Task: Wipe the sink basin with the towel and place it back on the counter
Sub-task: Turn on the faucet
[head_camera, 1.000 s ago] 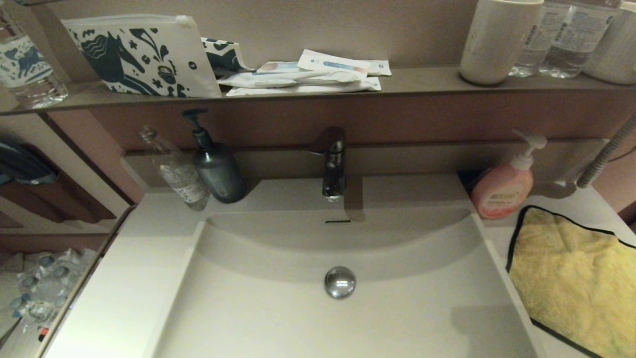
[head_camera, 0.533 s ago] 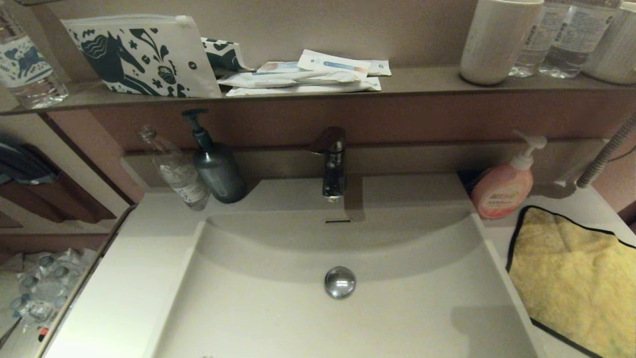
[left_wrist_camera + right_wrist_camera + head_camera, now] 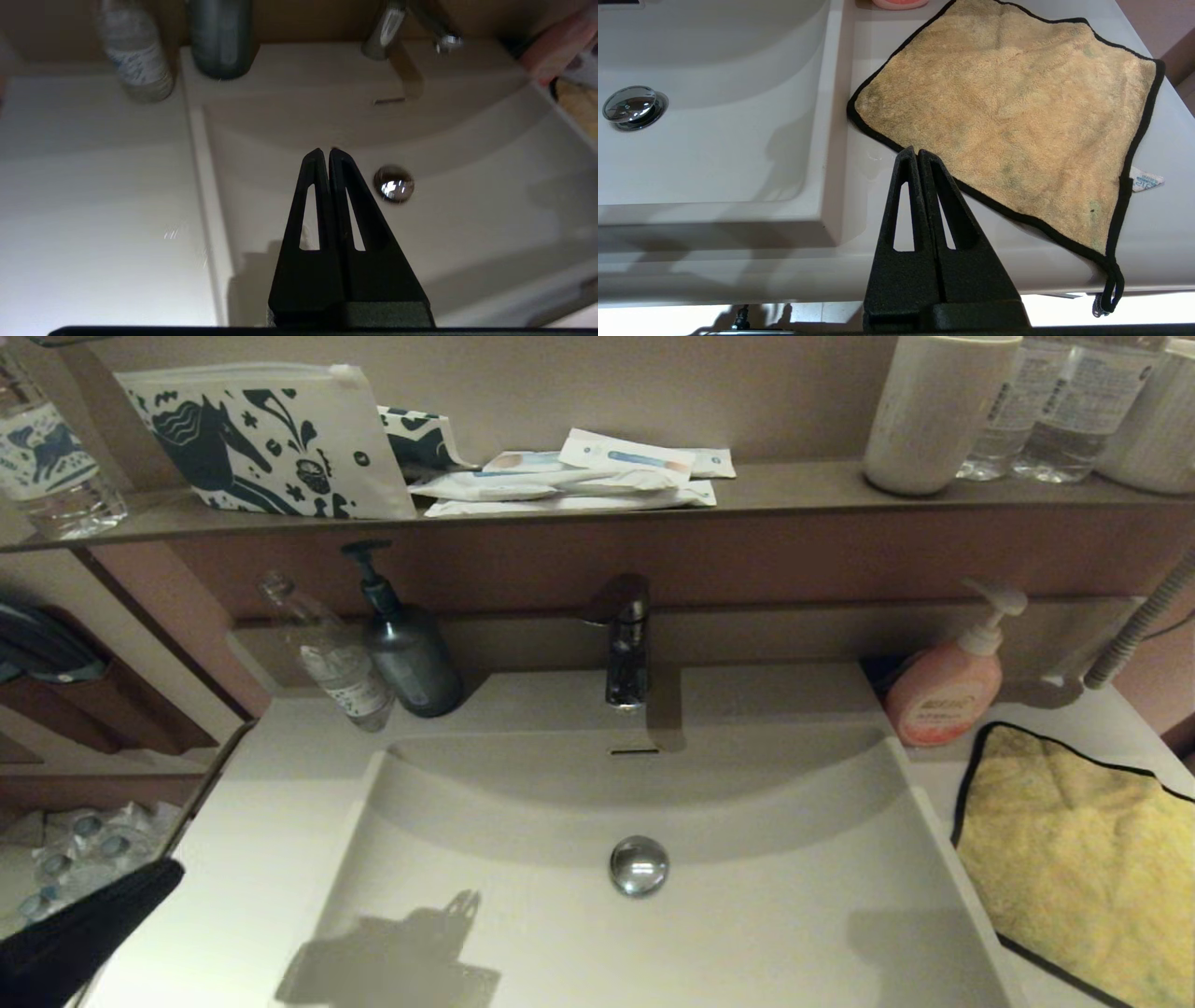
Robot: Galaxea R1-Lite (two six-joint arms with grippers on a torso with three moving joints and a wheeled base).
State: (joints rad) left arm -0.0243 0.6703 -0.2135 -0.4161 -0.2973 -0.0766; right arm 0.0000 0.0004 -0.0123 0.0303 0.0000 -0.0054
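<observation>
The off-white sink basin (image 3: 766, 915) is bare, with its chrome drain plug (image 3: 639, 865) in the middle. The mustard-yellow towel (image 3: 1074, 859) with black edging lies flat on the counter (image 3: 233, 859) right of the basin. My left arm (image 3: 84, 933) shows at the lower left of the head view. Its left gripper (image 3: 325, 151) is shut and empty, over the counter's left edge, pointing toward the basin but not yet above it. My right gripper (image 3: 917, 150) is shut and empty at the counter's front, its tips beside the near edge of the towel (image 3: 1008, 107); the head view does not show it.
A faucet (image 3: 625, 644) stands behind the basin. A dark pump bottle (image 3: 406, 653) and a clear bottle (image 3: 331, 658) are at the back left, a pink soap dispenser (image 3: 948, 686) at the back right by the towel. The brown shelf (image 3: 794, 485) above holds a pouch, packets and cups.
My left arm has come into the head view at the lower left, and its shadow now falls on the basin's left front. The towel has not moved.
</observation>
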